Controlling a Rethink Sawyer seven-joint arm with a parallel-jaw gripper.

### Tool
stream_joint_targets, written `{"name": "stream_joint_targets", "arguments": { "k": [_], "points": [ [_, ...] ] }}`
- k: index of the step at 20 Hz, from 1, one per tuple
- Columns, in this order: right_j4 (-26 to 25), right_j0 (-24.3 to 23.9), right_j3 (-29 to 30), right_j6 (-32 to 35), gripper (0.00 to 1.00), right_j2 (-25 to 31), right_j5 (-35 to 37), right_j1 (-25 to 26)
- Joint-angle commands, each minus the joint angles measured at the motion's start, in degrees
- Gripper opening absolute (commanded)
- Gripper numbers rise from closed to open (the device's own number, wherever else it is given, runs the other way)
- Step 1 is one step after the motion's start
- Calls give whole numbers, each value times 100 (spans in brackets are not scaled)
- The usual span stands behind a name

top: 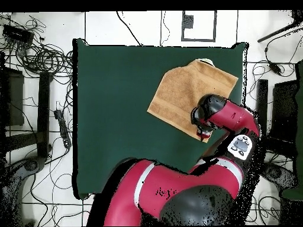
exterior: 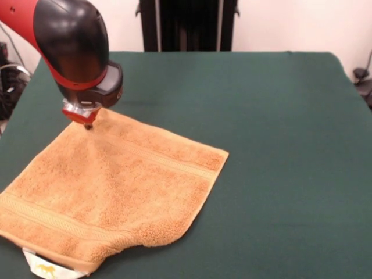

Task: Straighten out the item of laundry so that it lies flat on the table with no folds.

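The orange-tan towel (exterior: 116,186) lies mostly spread on the left part of the green table (exterior: 279,145). Its near right corner is rolled under, and shallow creases run out from its far corner. Its white tag (exterior: 46,268) sticks out at the near edge. My gripper (exterior: 88,124) points down at that far corner, its tips together on the cloth. In the overhead view the towel (top: 180,94) lies at the table's (top: 112,106) upper right, and the arm's wrist (top: 210,112) covers part of it, but not the gripper's tip.
The towel's near edge lies a little short of the table's front edge. The pedestal (exterior: 187,23) stands behind the far edge. Cables and stands (top: 41,59) lie on the floor around the table.
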Motion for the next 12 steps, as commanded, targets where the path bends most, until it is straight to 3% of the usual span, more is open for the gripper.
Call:
{"name": "stream_joint_targets", "arguments": {
  "k": [1, 12],
  "points": [
    [-609, -180, 1336, -796, 100, 985, -279, 666],
    [-809, -283, 1389, -701, 100, 1139, -380, 607]
  ]
}}
